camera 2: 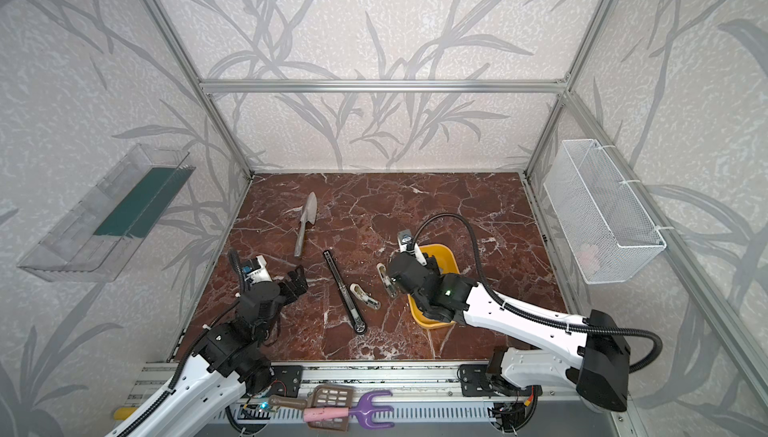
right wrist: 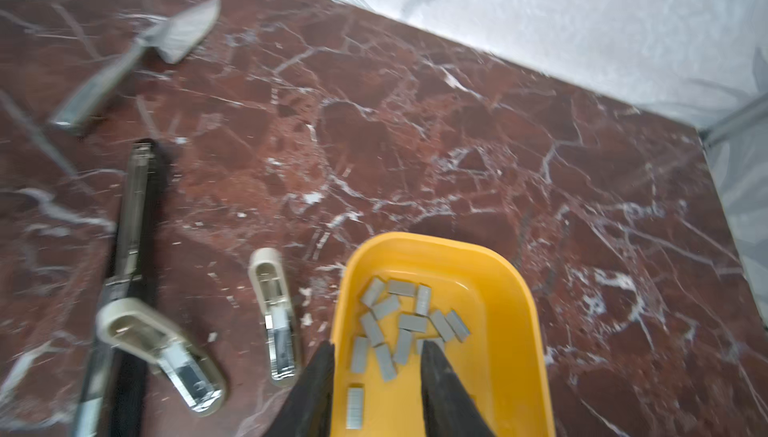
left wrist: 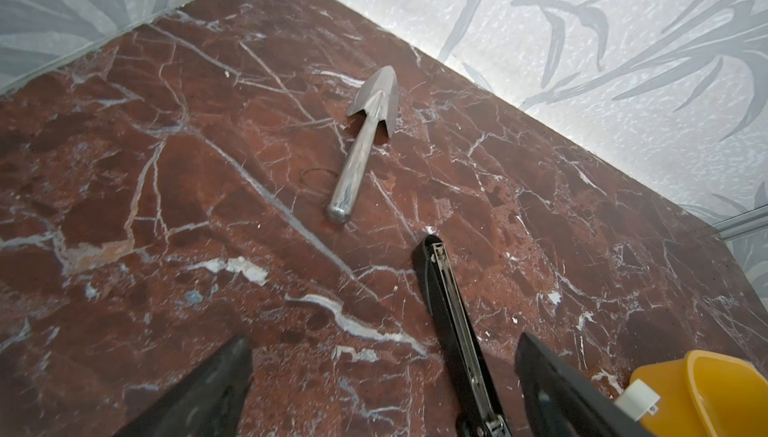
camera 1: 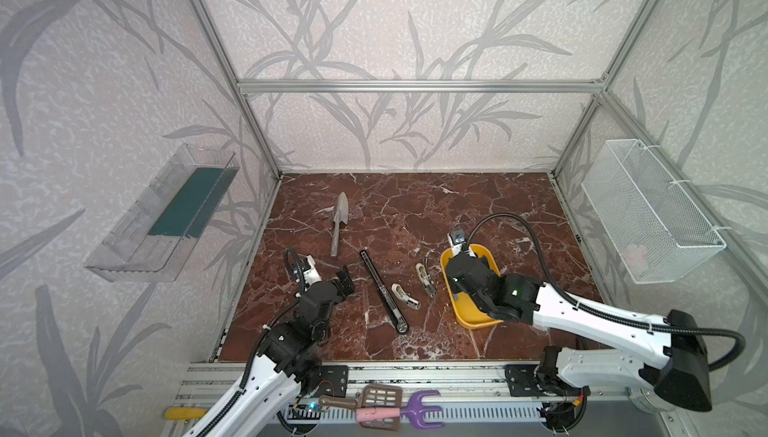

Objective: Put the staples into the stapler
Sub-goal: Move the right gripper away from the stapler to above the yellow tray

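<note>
The long black stapler [camera 1: 382, 293] [camera 2: 345, 293] lies open on the marble floor, its silvery rail up [left wrist: 453, 331] [right wrist: 129, 227]. Several grey staples [right wrist: 399, 322] lie loose in the yellow tray [right wrist: 519, 310] [camera 1: 469, 318] [camera 2: 424, 318]. My right gripper [right wrist: 379, 347] hangs over the tray's far end, jaws apart. One finger is above the staples, the other by the tray's wall, and nothing is gripped. My left gripper [left wrist: 384, 343] [camera 1: 345, 283] [camera 2: 297, 279] stands wide open left of the stapler. The stapler's near part shows between the left gripper's fingers, untouched.
Two cream-white tools with silvery metal parts [camera 1: 405, 295] [camera 1: 426, 280] lie between stapler and tray. A grey metal trowel [camera 1: 338, 223] [left wrist: 365, 144] lies farther back. A white mesh basket [camera 1: 648, 210] hangs on the right wall, a clear shelf [camera 1: 162, 214] on the left.
</note>
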